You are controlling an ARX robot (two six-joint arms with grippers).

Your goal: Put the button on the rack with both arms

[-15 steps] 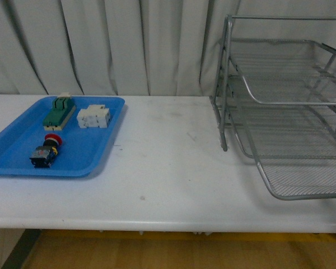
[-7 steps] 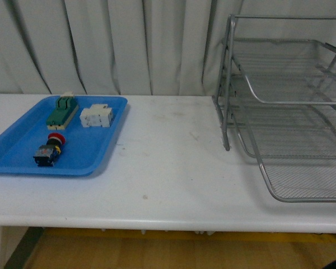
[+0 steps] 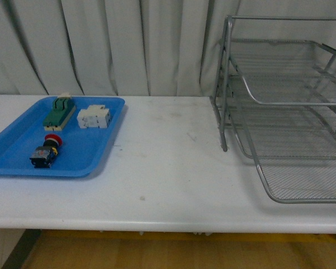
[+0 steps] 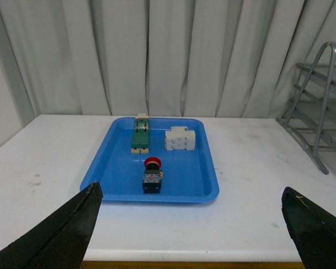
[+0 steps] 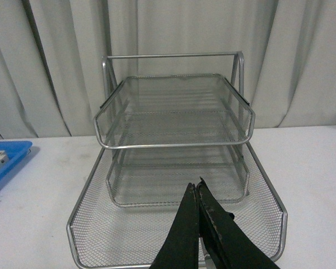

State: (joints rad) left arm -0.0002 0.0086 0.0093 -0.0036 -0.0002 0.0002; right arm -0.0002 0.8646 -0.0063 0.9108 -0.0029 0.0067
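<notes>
The button (image 3: 46,152) with its red cap and black body lies in the blue tray (image 3: 84,159) on the table's left; the left wrist view shows the button (image 4: 152,175) too. My left gripper (image 4: 190,199) is open, well back from the tray, nothing between its fingertips (image 4: 92,193). The silver wire rack (image 3: 285,106) stands at the right, its bottom tray slid out. My right gripper (image 5: 195,188) is shut and empty, over the front of the rack (image 5: 176,151) and its pulled-out bottom tray. Neither arm shows in the front view.
A green-and-cream block (image 3: 59,111) and a white blocky component (image 3: 94,117) sit at the back of the blue tray (image 4: 179,185). A white curtain hangs behind the white table (image 3: 168,168). The table's front edge is near.
The front view shifted slightly sideways and back. A dark bit at the rack's right edge one second ago is gone from view.
</notes>
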